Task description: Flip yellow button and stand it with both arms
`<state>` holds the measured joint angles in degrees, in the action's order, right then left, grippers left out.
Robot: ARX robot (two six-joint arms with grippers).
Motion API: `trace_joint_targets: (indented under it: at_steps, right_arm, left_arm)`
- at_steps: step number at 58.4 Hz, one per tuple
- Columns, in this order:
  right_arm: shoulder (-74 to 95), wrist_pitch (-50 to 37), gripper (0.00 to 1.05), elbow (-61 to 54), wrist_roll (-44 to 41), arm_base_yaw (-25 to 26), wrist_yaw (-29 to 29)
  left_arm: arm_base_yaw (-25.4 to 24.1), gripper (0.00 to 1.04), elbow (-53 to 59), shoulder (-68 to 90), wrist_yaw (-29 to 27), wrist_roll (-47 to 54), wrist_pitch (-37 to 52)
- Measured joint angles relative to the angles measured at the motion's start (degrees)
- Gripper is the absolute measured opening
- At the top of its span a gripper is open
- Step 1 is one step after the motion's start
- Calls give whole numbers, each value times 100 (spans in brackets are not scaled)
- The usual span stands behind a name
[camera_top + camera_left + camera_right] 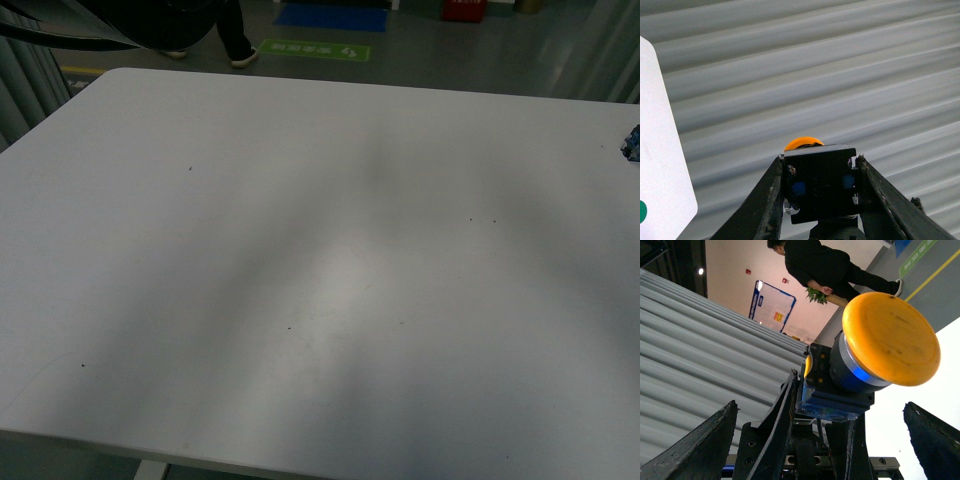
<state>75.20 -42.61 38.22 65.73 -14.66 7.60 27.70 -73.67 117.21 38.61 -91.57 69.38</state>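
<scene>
The yellow button (890, 340) sits between the jaws of the left gripper (819, 162), off the bench (320, 250), with the jaws of the right gripper (820, 407) spread wide on either side. A person (235, 35) stands on the floor (450, 60) behind the bench's far left corner.

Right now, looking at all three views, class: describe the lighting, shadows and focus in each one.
Front view: dim, broad soft shadow bands cross the table, with a paler patch mid-table. Left wrist view: evenly lit, the yellow button sharp though its body is dark. Right wrist view: the button's cap bright, white area beside it washed out, the right gripper's fingers dark silhouettes.
</scene>
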Motion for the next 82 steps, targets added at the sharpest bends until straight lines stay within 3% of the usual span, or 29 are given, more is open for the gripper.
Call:
trace_joint_targets:
  at_steps: [28,39,46,59,79,82]
  right_arm:
    - [269,-81,97,227,-2,92,44]
    - [424,-127,66,330,-11,122,44]
    - [577,-151,39,481,-42,153,52]
    - [654,-208,34,557,-55,188,109]
    - [621,-328,34,568,-50,321,155]
    - [610,-328,34,566,-52,350,155]
  left_arm:
    - [0,35,0,0,0,0,0]
    - [0,35,0,0,0,0,0]
    - [0,35,-26,-2,-48,22,0]
    - [-13,35,-46,-2,-94,85,2]
    - [-9,97,-50,-2,-4,77,0]
    - [-9,99,-50,-2,-7,79,0]
